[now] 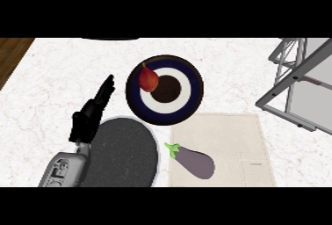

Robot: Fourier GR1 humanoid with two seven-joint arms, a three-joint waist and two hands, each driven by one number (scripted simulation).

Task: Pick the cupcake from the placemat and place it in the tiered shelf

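Observation:
A beige placemat [224, 147] lies at the lower middle of the counter with a purple eggplant [194, 161] on its left edge. No cupcake shows on it. A grey metal tiered shelf [299, 83] stands at the right edge. My left hand [92, 112] rests open at the left, fingers straight and pointing up, holding nothing. My right hand does not show.
A round plate [165, 90] with dark blue and white rings sits above the placemat, with a red pepper-like item [148, 79] on its left part. A dark grey round mat [123, 151] lies at the lower left under my forearm. A wooden strip [12, 55] borders the far left.

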